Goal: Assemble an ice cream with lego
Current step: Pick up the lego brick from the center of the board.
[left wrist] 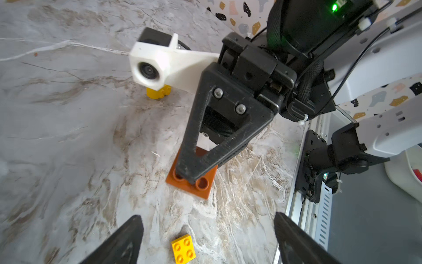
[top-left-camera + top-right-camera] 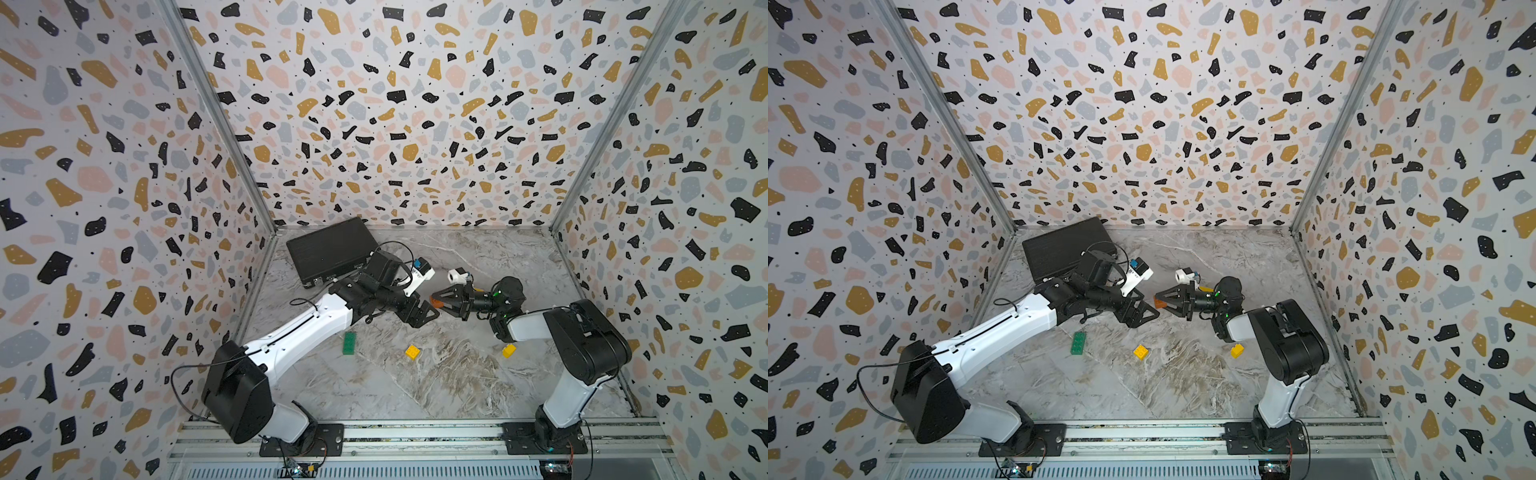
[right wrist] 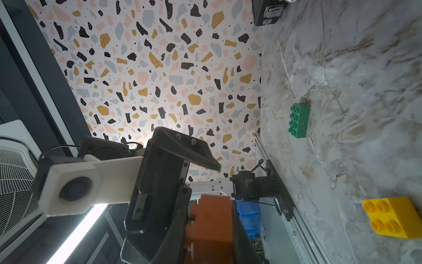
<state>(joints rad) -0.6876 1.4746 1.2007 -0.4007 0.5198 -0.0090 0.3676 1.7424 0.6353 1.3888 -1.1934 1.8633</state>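
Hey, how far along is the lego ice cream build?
Nothing looks joined yet. In hand: the right gripper holds an orange-brown brick, facing the open left gripper. Remaining: the green brick and yellow bricks lie loose and apart on the table, all to be stacked.

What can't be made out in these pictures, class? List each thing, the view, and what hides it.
- Orange-brown brick: both top views, mostly hidden inside the right tool gripping it.
- Rounded yellow brick: left wrist view, partly behind the white camera housing.
- Black case: right wrist view, cut off by the picture edge.
- Left tool: left wrist view, only its fingertips show.
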